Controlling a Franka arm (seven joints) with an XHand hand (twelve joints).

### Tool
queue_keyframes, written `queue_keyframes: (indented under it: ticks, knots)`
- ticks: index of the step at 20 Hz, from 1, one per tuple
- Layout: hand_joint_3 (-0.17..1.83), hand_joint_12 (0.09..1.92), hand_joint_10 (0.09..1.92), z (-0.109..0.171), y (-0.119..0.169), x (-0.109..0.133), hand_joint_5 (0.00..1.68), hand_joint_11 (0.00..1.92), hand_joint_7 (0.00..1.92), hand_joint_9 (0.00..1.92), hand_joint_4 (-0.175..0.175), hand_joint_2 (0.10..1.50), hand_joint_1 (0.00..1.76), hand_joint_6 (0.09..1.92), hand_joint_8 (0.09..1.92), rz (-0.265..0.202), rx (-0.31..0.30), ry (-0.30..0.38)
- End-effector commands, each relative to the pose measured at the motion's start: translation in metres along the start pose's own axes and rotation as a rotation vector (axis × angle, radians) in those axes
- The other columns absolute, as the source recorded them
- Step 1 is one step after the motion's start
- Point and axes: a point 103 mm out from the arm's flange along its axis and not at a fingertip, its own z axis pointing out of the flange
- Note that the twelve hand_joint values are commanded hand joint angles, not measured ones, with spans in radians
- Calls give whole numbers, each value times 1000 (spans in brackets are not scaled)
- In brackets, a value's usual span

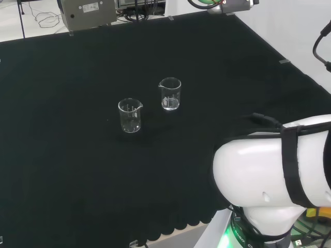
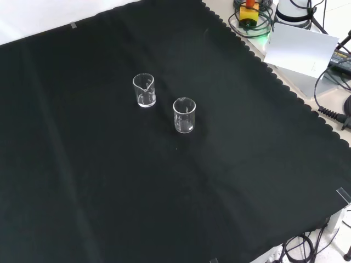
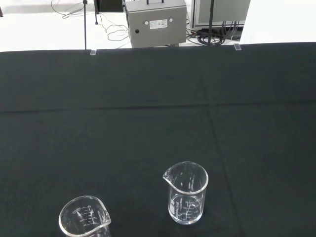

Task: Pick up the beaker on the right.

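Two beakers on the desk, hand's state cannot be told.

Right beaker (image 1: pixel 169 94) stands upright mid-cloth in the head view, near the left beaker (image 1: pixel 130 115) but apart. In the front view the target is the farther one. The target holds a little clear liquid, the other looks empty. Risk: clear glass on black cloth (image 1: pixel 77 170) is hard to judge, so an approach could clip the neighbour or tip the target.

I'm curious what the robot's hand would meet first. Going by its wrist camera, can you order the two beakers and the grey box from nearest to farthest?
1. Left beaker: on the left in the head view, nearest the wrist camera.
2. Right beaker: a little farther on.
3. Grey box: beyond the far edge of the cloth.
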Motion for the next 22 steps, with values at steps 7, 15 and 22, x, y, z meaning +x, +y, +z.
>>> queue_keyframes:
  ticks: [7,15,22]
  knots:
    - [322,1244,616,-1,1,1,303,0,1,105,-10,1284,110,173,447,6,-7,-12]
    - [311,1244,616,12,19,-5,310,0,10,106,-10,1289,112,162,452,37,9,-5]
    - [306,1243,617,35,57,-20,315,0,16,109,-10,1290,116,158,455,70,36,8]
